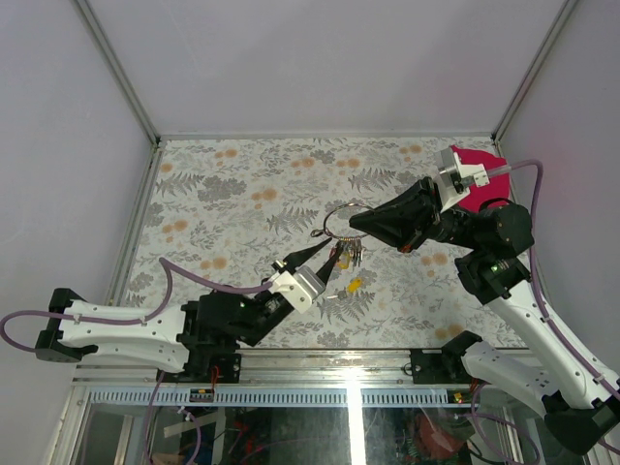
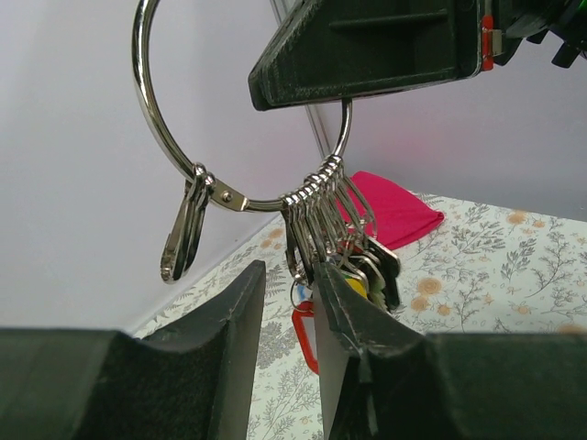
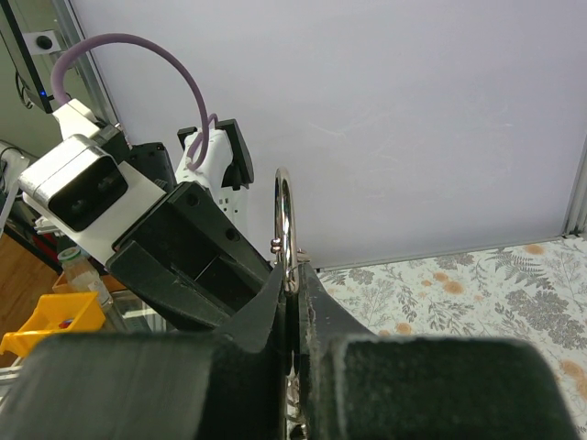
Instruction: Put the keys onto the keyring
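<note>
The left claw (image 2: 289,275) sits nearest, its fingers parted by a narrow gap and gripping nothing that can be made out. A red key head shows in that gap, though contact cannot be judged. On the worktop (image 1: 242,194) just beside it lies a loose yellow key (image 1: 355,285), so the job looks mostly but not fully done. Just past the fingertips hang the keys (image 2: 353,257), bunched on small loops along the bottom of the keyring (image 2: 147,110), which is held off the worktop. Farther on, the right claw (image 3: 289,275) is clamped on the keyring's upper arc.
</note>
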`<state>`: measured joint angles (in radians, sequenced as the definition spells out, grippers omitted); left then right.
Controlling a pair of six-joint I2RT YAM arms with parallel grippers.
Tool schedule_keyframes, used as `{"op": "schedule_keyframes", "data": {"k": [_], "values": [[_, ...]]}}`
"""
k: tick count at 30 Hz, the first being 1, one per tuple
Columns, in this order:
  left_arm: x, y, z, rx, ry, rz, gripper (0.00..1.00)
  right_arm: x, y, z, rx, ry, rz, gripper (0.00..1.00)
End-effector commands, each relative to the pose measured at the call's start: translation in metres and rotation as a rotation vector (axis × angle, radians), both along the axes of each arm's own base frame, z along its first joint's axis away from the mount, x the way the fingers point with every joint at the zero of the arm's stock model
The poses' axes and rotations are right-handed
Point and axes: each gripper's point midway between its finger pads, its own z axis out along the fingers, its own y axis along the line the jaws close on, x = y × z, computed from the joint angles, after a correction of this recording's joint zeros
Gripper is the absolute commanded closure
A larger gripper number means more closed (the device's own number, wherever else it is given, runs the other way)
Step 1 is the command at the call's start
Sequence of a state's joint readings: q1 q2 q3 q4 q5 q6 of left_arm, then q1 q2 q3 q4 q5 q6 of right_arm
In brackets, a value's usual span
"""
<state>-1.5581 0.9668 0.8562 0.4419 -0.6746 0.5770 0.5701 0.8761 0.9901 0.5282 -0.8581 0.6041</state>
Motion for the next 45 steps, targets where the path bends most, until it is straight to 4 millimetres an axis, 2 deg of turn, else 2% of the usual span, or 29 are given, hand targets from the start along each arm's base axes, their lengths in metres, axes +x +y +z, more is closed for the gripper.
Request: {"op": "schedule_keyframes", "data": {"k": [1, 11, 22, 28, 37, 45], "values": [[0.0, 0.009, 0.03, -0.104, -0.002, 0.009, 0.72, -0.017, -0.011, 0.031, 0.066, -0.104, 0.002, 1.0], [-0.002, 0.017, 0.022, -0.088, 0.021, -0.013, 0.63, -0.015, -0.011, 0.03, 0.058, -0.106, -0.006, 1.0], [-0.004, 0.017, 0.019, -0.077, 0.027, -0.022, 0.66, -0.016, -0.011, 0.031, 0.058, -0.109, -0.008, 1.0], [-0.006, 0.014, 0.016, -0.065, 0.029, -0.04, 0.62, -0.016, -0.011, 0.031, 0.055, -0.108, -0.009, 1.0], [-0.011, 0.018, 0.016, -0.071, 0.041, -0.075, 0.62, -0.015, -0.012, 0.03, 0.048, -0.111, -0.016, 1.0], [-0.012, 0.022, 0.019, -0.091, 0.043, -0.081, 0.68, -0.015, -0.011, 0.03, 0.045, -0.111, -0.014, 1.0]]}}
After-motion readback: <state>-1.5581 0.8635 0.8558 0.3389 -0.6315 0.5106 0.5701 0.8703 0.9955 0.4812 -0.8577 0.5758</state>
